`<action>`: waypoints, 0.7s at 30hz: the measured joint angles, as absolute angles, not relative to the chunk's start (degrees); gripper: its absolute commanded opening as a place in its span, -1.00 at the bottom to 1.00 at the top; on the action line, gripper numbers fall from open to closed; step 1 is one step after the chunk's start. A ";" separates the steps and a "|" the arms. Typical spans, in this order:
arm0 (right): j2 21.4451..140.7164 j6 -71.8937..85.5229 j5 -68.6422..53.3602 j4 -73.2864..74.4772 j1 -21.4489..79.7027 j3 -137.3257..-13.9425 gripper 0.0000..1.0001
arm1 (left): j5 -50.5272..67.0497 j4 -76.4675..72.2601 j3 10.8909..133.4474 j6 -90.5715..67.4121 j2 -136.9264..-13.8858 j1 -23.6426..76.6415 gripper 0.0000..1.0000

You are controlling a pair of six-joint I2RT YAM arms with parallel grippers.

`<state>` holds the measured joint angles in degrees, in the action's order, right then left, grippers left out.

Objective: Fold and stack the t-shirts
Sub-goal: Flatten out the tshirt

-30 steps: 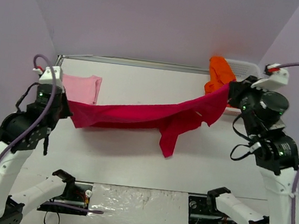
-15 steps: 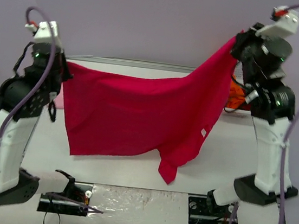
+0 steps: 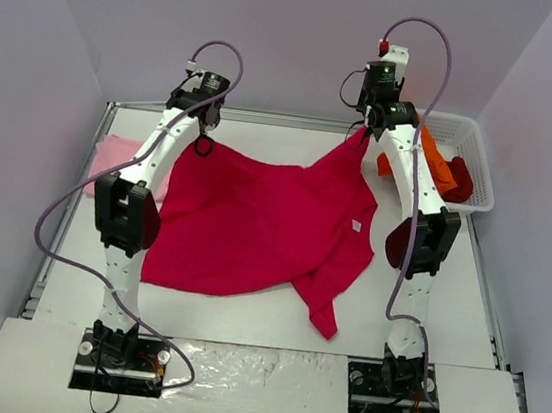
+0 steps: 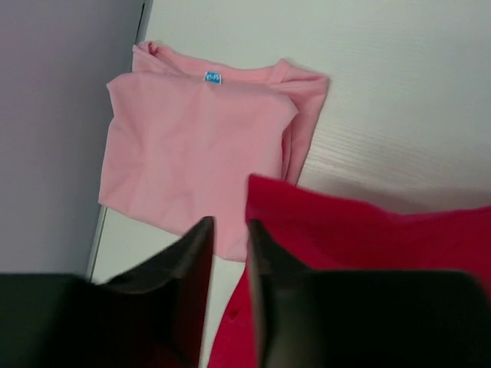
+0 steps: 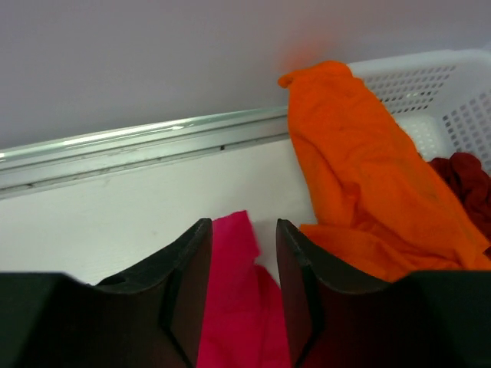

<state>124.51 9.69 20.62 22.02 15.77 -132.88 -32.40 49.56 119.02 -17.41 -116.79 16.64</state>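
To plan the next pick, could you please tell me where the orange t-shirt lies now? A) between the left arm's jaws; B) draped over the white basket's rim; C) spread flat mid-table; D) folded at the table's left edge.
B: the orange t-shirt hangs over the rim of the white basket.

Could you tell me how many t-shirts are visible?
4: crimson shirt spread mid-table; pale pink shirt folded left; orange shirt over basket rim; dark red shirt inside; others possibly hidden.
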 measured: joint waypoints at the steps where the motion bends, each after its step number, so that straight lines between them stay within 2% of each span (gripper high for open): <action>1: 125.82 9.76 20.78 21.78 15.44 -133.88 -0.06 | -33.50 49.69 121.19 -16.84 -119.00 16.45 -0.16; 2: 127.24 9.32 21.04 21.52 15.16 -135.15 0.07 | -34.76 50.17 123.81 -16.58 -121.16 16.36 0.14; 3: 128.05 9.23 21.21 21.15 14.79 -135.85 0.13 | -35.92 50.26 126.17 -16.08 -122.83 16.36 0.21; 4: 128.38 8.93 21.32 20.93 14.48 -136.20 0.37 | -37.28 50.63 128.77 -16.10 -124.36 16.34 0.45; 5: 128.40 9.15 21.32 20.78 14.24 -136.18 0.44 | -38.22 50.92 129.99 -15.75 -124.99 16.36 0.51; 7: 128.16 8.99 21.30 20.21 14.11 -136.00 0.45 | -40.77 51.16 131.07 -15.59 -125.32 16.56 0.59; 11: 124.14 9.85 20.12 18.57 14.46 -128.62 0.31 | -44.12 51.05 128.33 -15.29 -123.17 17.76 0.60; 17: 111.96 12.40 16.43 18.24 16.34 -109.58 0.23 | -38.87 50.89 112.86 -17.30 -112.49 20.62 0.58; 20: 103.20 13.72 15.29 17.47 19.16 -98.56 -0.05 | -32.75 49.71 102.24 -19.07 -104.09 21.82 0.57; 21: 100.62 13.91 14.98 17.67 20.29 -95.79 -0.20 | -31.24 49.25 98.94 -19.46 -101.49 22.09 0.57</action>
